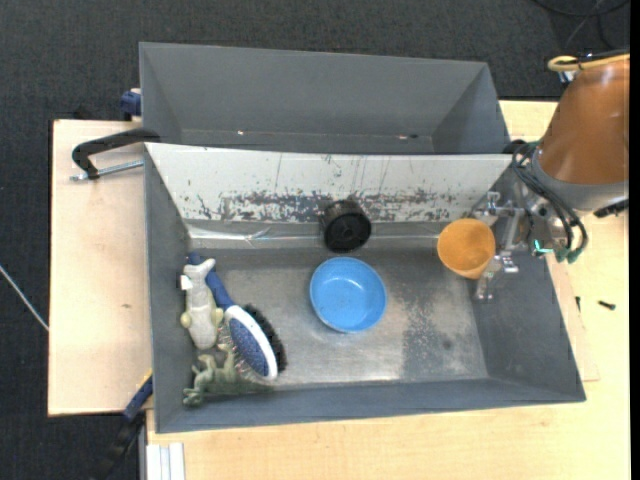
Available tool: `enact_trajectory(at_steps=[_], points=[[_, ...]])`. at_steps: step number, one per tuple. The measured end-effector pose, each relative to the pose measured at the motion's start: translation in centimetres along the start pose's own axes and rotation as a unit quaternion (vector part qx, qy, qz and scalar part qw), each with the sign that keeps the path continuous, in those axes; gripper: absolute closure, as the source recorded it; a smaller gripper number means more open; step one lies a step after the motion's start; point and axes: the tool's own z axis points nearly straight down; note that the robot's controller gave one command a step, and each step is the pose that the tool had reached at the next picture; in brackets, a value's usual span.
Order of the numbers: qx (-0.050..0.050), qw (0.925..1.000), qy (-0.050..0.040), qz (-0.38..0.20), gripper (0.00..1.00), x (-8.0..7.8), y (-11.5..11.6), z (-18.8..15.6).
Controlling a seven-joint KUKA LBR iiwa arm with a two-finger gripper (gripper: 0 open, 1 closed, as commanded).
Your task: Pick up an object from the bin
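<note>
Grey metal bin [170, 268] seen from above, with a robot arm reaching in from the right.

The gripper [493, 258] hangs by the bin's right wall, with a small orange cup [465, 248] right against its left side, mouth turned towards the camera. A round blue bowl [347, 295] sits upright near the middle of the floor. Behind it, a black round object [346, 228] rests against the back wall. In the front left corner lies a small heap: a white toy figure [200, 308], a blue and white brush [250, 340] with dark bristles, and a green toy animal [215, 380].
</note>
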Motion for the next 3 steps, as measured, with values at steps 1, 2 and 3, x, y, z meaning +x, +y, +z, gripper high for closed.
enact_trajectory(at_steps=[1,2,3], points=[[0.001,0.9934,-0.0053,-0.115,0.00,-2.1,-0.5,8.9],[0.002,0.9934,-0.0087,-0.115,1.00,-2.2,-0.5,8.7],[0.003,0.9902,-0.0083,-0.139,1.00,-0.5,0.8,8.7]])
